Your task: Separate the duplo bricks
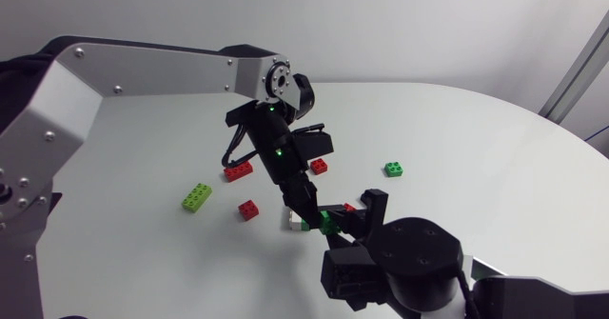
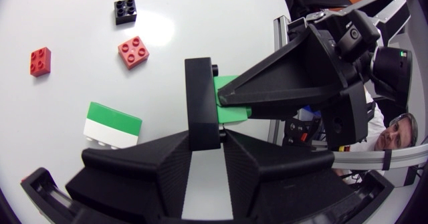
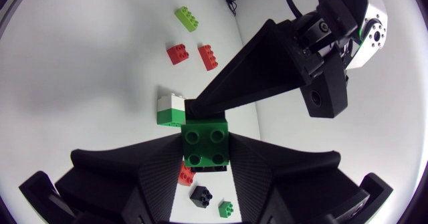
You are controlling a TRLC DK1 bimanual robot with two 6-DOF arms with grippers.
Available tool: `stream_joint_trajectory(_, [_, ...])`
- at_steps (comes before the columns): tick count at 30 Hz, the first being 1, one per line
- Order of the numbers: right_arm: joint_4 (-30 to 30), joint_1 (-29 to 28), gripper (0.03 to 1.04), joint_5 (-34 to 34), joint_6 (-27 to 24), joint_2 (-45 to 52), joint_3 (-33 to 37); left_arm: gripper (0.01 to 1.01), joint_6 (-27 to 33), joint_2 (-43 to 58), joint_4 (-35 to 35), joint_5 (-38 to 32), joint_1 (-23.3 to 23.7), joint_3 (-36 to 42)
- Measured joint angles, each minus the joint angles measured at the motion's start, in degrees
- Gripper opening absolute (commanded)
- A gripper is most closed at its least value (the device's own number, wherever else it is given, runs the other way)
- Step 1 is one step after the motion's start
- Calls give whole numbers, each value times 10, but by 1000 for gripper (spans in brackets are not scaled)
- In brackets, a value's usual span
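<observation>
Right wrist view: right hand [image 3: 205, 150] is pinching the green brick [image 3: 206, 136] over the bench [image 1: 457, 129], while the left hand [image 2: 206, 138] is pinching what looks like a black brick [image 2: 200, 97] joined to it, likely bracing to pull them apart.

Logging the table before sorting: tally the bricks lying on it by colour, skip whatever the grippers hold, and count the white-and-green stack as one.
Red bricks: 4
Lime brick: 1
Dark green brick: 1
Black brick: 1
White-and-green stack: 1
Total: 8
</observation>
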Motion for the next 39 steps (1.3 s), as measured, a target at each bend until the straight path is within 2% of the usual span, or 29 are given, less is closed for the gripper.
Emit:
stream_joint_trajectory(24, [-20, 10, 356, 19, -3, -10, -3, 225, -2, 1, 27, -11, -8, -2])
stream_joint_trajectory(33, [-84, 17, 356, -4, 37, -40, 23, 225, -8, 1, 90, -44, -10, -22])
stream_joint_trajectory(39, [-143, 7, 356, -31, 65, -66, 43, 225, -10, 1, 93, -48, -9, -29])
